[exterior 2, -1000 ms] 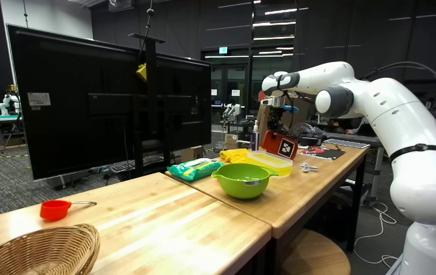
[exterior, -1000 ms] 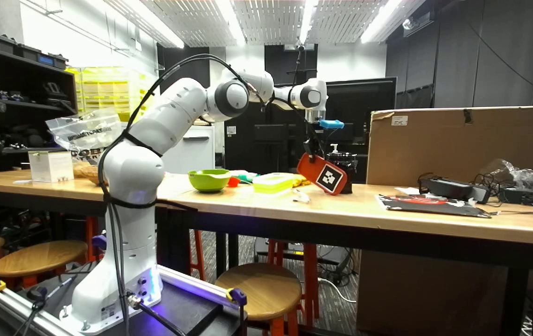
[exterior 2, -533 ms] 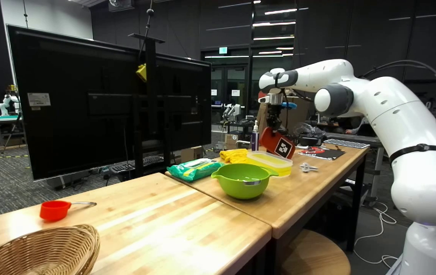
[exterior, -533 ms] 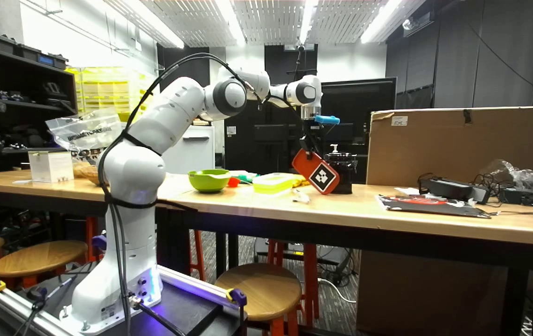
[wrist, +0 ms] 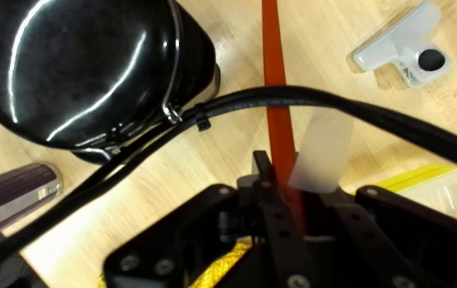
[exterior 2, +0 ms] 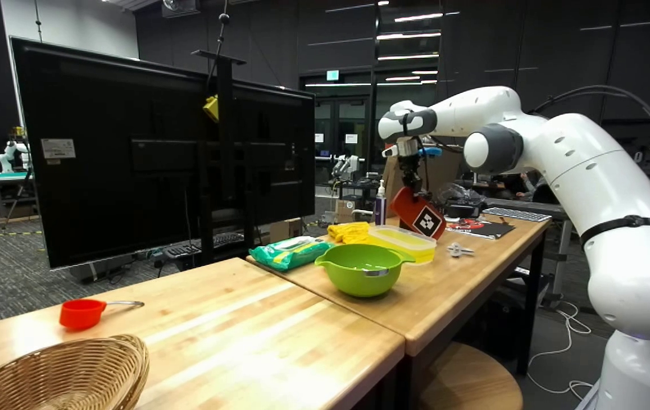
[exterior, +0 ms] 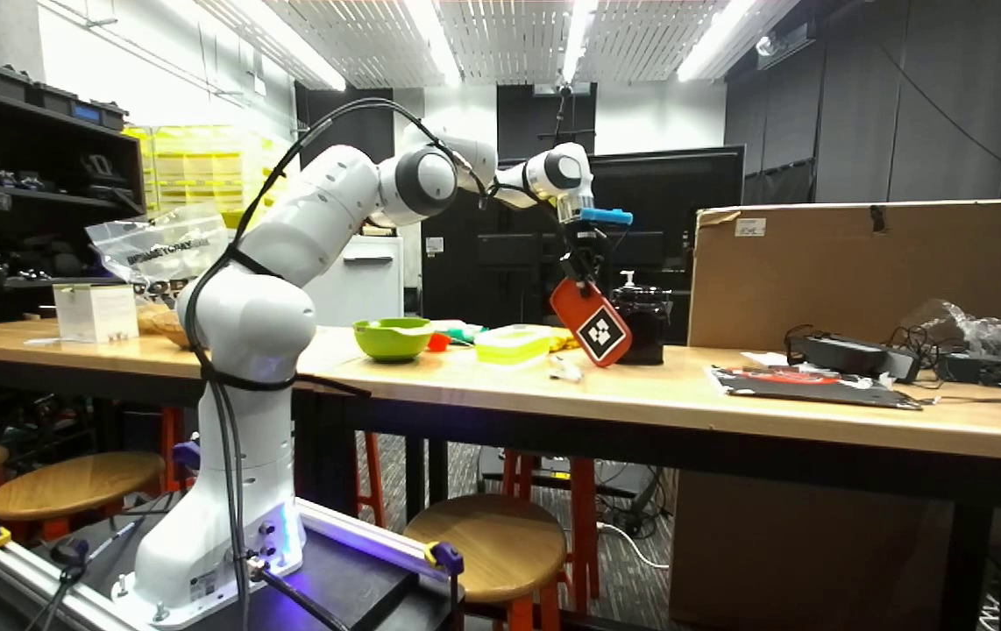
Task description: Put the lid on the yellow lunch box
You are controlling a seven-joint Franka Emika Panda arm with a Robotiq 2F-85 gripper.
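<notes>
Surface (exterior: 676, 386): 1 yellow lunch box (exterior: 509, 348), 1 green bowl (exterior 2: 353, 276) — hand (exterior: 585, 284) pinching 1 lid (exterior: 590, 321), tilted, betw. box & 1 black container (wrist: 80, 74) — lid's face in both ext. views, edge only in wrist view.

Little can be read. In both exterior views the lid (exterior: 586, 312) carries a square black-and-white marker (exterior: 601, 336). In an exterior view, well left of the lid, a clear plastic bag (exterior: 159, 230) bears dark capitals (exterior: 169, 251), of which only PAY seems legible; right of the lid, a cardboard box (exterior: 869, 272) has a white label (exterior: 750, 227), its print too small. In an exterior view, left of the lid, a black screen (exterior 2: 131, 108) wears a pale sticker (exterior 2: 58, 148), illegible too; above and left of the lid, over glass doors (exterior 2: 352, 118), glows a green sign (exterior 2: 332, 75), its marks too tiny.
</notes>
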